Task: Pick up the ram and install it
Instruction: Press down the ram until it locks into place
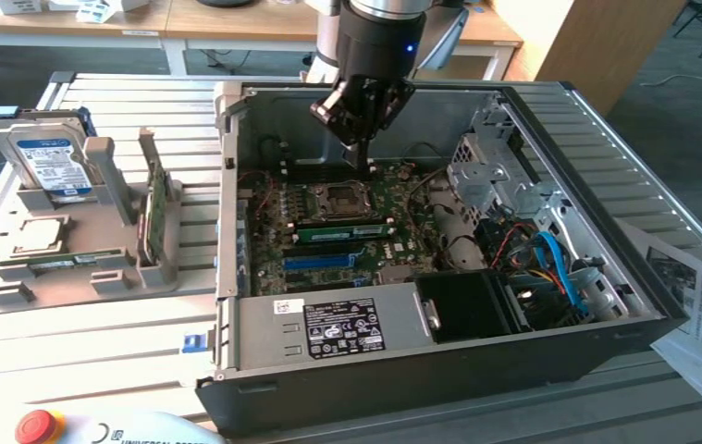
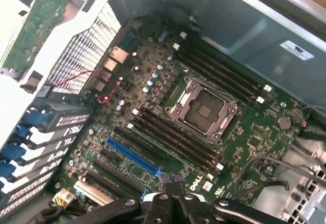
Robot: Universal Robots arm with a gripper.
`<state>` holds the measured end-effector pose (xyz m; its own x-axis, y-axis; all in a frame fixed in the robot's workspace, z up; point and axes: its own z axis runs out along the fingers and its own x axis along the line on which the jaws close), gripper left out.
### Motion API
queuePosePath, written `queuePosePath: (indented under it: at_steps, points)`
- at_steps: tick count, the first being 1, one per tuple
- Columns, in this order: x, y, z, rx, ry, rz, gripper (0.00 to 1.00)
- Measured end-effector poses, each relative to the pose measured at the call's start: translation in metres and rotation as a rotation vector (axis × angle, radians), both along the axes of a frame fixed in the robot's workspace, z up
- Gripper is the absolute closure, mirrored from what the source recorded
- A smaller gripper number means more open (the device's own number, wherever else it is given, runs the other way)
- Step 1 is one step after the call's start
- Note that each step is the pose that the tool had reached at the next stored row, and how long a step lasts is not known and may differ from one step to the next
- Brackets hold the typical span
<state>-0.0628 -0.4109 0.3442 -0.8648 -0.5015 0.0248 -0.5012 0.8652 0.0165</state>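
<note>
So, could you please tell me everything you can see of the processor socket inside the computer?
The socket is a square, silvery metal frame around a dark grey centre, with a thin latch lever along one edge. It lies flat on the green motherboard inside the open case, and no cooler covers it. Long black memory slots run along two opposite sides, close to it but apart. Nothing touches its top.

open computer case (image 1: 449, 370) on slatted table (image 1: 129, 342), parts tray (image 1: 67, 268) just beside it on the exterior view's left
</note>
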Motion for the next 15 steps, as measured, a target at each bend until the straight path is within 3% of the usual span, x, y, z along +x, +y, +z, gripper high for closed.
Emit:
queuePosePath:
  at_steps: [15]
  points:
    - [0.0, 0.0, -0.0017, -0.0001, 0.0, -0.245, 0.9]
